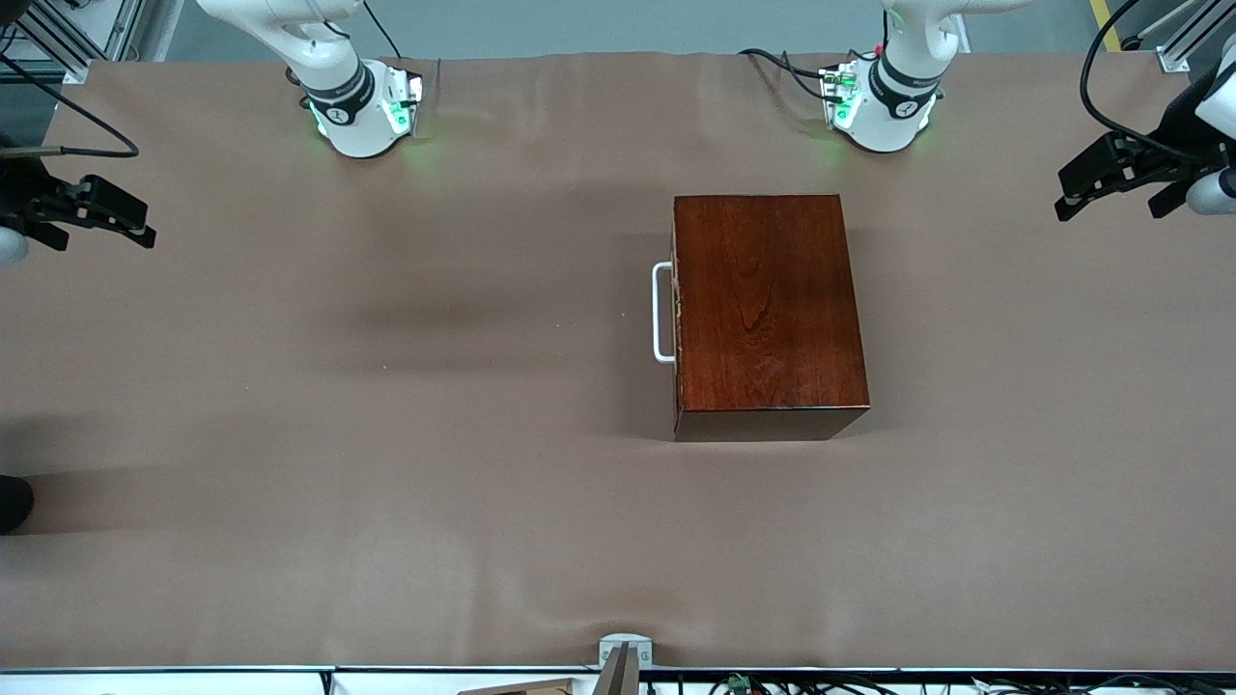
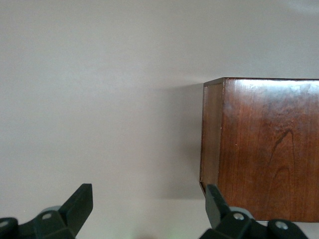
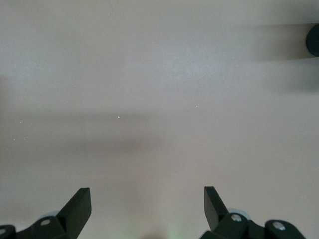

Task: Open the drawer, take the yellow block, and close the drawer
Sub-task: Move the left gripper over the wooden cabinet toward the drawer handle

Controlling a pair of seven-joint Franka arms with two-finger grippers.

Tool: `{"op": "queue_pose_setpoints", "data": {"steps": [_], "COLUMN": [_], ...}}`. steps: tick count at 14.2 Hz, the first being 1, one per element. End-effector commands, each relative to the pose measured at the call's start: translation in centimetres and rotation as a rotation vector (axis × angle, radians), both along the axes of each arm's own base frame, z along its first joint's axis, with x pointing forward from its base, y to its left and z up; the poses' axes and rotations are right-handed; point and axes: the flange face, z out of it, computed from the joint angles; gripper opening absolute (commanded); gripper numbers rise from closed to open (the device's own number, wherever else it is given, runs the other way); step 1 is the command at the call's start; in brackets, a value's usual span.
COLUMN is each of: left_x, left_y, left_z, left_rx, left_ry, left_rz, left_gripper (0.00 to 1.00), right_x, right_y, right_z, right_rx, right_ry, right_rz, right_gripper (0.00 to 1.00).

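Observation:
The glossy reddish-brown wooden box (image 1: pixel 768 309) stands on the table, nearer the left arm's end. Its drawer is pushed in, and only the white bar handle (image 1: pixel 662 312) shows, facing the right arm's end. The yellow block is hidden. My left gripper (image 1: pixel 1110 205) hangs open and empty over the table's edge at the left arm's end. In the left wrist view its gripper (image 2: pixel 149 201) points at bare cloth with a corner of the box (image 2: pixel 269 149) beside it. My right gripper (image 1: pixel 101 236) hangs open and empty over the right arm's end, and its wrist view shows that gripper (image 3: pixel 148 201) above plain cloth.
A brown cloth (image 1: pixel 386 434) covers the whole table. The two arm bases (image 1: pixel 362 106) (image 1: pixel 884 101) stand along the edge farthest from the front camera. A small grey mount (image 1: pixel 623 656) sits at the nearest edge. A dark round object (image 1: pixel 12 502) shows at the right arm's end.

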Motion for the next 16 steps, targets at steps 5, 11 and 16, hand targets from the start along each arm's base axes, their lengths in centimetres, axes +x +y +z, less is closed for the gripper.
{"op": "queue_pose_setpoints", "data": {"steps": [5,11,16], "left_x": [0.0,0.8,2.7], "left_y": [0.0,-4.7,-15.4], "left_z": [0.7,-1.7,-5.6], "left_rx": [0.023,0.023,-0.007], "left_ry": [-0.001,0.048,0.107], "left_rz": [-0.004,-0.084,-0.244], "left_gripper": [1.0,1.0,1.0], "right_x": [0.0,0.0,0.0], "right_y": [-0.3,-0.4,-0.5], "right_z": [0.3,0.3,0.3], "right_rx": [-0.021,-0.019,-0.019], "right_ry": [-0.007,-0.007,-0.007], "right_rz": [0.002,-0.001,-0.005], "right_gripper": [1.0,1.0,1.0]}}
